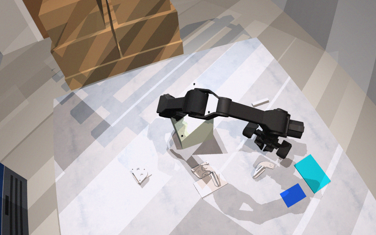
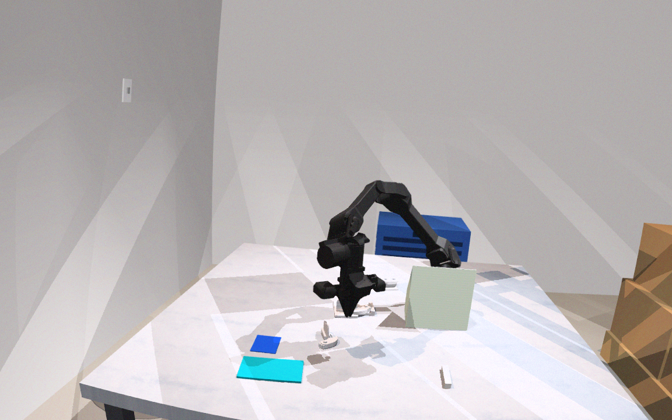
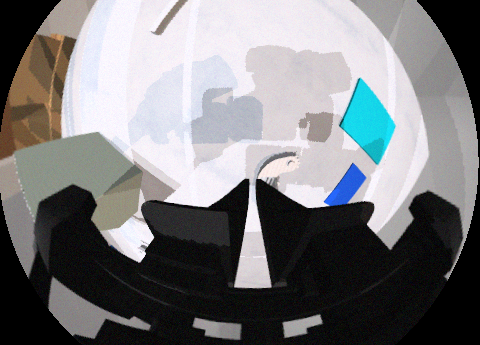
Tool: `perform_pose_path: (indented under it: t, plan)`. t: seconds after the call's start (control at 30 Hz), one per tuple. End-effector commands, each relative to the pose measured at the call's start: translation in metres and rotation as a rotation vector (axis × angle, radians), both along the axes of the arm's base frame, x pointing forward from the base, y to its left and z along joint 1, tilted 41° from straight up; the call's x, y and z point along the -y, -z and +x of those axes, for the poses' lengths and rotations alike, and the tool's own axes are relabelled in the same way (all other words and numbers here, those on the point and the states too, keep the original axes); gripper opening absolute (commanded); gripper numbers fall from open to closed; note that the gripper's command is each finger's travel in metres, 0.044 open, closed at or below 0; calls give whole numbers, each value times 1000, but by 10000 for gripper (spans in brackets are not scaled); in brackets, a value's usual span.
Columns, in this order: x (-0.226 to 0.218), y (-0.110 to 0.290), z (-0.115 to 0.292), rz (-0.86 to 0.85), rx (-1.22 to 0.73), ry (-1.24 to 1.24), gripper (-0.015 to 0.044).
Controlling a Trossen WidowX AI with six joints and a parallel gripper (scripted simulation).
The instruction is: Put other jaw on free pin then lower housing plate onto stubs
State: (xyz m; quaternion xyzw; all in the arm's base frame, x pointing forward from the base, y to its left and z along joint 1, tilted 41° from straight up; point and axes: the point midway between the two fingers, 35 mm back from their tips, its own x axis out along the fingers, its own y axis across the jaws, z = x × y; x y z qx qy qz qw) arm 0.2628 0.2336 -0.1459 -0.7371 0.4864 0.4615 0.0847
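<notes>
My gripper (image 1: 263, 147) (image 2: 348, 315) (image 3: 252, 184) is shut, with nothing between its fingertips, and hangs above the table. The loose jaw (image 1: 267, 165) (image 2: 329, 342) (image 3: 280, 165) lies on the table beyond the fingertips in the wrist view, between the base and the cyan sheet in the top view. The pale base (image 1: 203, 192) carries the other jaw (image 1: 215, 179); whether any teeth mesh is too small to tell. The housing plate (image 1: 141, 174) (image 2: 390, 283) lies apart on the table, left of the base in the top view.
A green block (image 1: 198, 135) (image 2: 440, 298) (image 3: 75, 165) stands near the arm's base. A cyan sheet (image 1: 309, 169) (image 2: 270, 370) (image 3: 367, 120) and a blue sheet (image 1: 293, 195) (image 2: 265, 344) (image 3: 347, 185) lie near the loose jaw. A small white bar (image 1: 260, 102) (image 2: 445, 377) (image 3: 170, 15) lies farther off.
</notes>
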Motion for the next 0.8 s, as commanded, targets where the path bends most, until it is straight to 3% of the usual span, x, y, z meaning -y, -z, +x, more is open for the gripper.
perform_pose_path:
  t: [0.0,0.3,0.77]
  plan:
    - [0,0,0,0,0,0,0]
    - [0,0,0,0,0,0,0]
    - [0,-2,4,27,169,201,367]
